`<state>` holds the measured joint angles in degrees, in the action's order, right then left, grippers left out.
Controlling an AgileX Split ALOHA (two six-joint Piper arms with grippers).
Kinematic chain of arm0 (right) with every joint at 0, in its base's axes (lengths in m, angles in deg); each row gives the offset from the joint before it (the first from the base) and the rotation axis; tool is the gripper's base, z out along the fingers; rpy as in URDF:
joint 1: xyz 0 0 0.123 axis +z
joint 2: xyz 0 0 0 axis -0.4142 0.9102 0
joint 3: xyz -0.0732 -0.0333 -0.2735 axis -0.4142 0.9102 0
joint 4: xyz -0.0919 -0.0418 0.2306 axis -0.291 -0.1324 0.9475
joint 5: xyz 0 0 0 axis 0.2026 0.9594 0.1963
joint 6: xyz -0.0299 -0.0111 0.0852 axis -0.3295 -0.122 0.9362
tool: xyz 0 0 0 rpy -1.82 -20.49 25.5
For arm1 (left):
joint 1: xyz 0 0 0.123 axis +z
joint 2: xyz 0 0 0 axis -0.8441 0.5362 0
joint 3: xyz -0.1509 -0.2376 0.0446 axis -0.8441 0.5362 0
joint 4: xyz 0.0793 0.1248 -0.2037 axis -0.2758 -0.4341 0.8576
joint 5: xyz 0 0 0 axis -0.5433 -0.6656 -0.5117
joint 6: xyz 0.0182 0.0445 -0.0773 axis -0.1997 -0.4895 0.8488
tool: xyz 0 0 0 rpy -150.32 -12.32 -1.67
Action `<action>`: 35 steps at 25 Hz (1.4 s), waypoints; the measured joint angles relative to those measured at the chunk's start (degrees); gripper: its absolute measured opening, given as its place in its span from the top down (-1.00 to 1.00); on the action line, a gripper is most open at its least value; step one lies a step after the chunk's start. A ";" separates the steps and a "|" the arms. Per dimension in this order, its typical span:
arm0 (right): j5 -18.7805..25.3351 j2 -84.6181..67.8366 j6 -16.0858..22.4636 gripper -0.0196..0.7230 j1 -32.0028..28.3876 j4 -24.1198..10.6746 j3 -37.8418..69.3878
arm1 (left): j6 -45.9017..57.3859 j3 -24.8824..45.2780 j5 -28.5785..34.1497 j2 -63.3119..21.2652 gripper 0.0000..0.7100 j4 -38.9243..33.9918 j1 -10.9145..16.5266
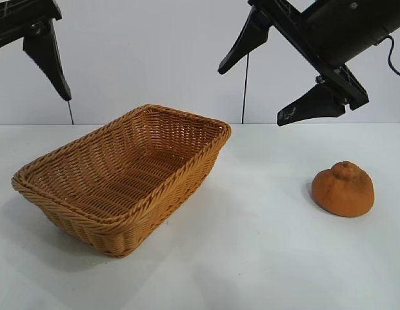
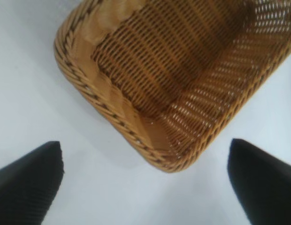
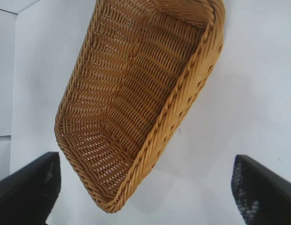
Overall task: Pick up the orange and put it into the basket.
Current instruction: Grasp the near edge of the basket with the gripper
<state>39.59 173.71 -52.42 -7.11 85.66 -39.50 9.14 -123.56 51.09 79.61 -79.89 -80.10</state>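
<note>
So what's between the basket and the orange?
Nothing: in the exterior view, only bare white table lies between the basket and the orange.

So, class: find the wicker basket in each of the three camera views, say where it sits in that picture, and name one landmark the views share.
Exterior view: the basket sits left of centre on the white table.
Left wrist view: basket fills the upper part, one corner nearest the camera.
Right wrist view: basket runs lengthwise from the top edge to lower left.
Shared landmark: its braided rim against the white table.
</note>
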 joint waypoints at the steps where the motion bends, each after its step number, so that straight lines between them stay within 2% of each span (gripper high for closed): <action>1: 0.00 0.00 0.00 -0.88 0.00 0.00 0.00 | 3.21 0.00 -0.57 0.00 -0.90 -0.41 -0.08; 8: 0.02 0.00 0.00 -0.88 0.00 0.00 0.00 | 17.06 3.39 -3.68 0.00 -0.90 -0.98 -0.08; 15: 0.30 0.00 0.00 -0.88 0.00 0.00 0.00 | 21.47 8.68 -10.28 0.62 -0.89 -1.05 -0.08; 22: 0.51 0.00 0.00 -0.88 0.00 0.00 0.00 | 21.47 8.75 -12.89 9.11 -0.89 -0.93 -0.55; 29: 0.56 0.00 0.00 -0.88 0.00 0.00 0.00 | 21.67 8.75 -20.98 21.00 -0.89 -0.13 -0.55; 35: 1.14 0.00 0.00 -0.88 0.00 0.00 0.00 | 21.76 8.75 -21.42 25.71 -0.85 1.30 -0.55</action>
<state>40.73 173.71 -52.42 -7.11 85.66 -39.50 30.90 -114.81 29.67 105.32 -78.59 -80.65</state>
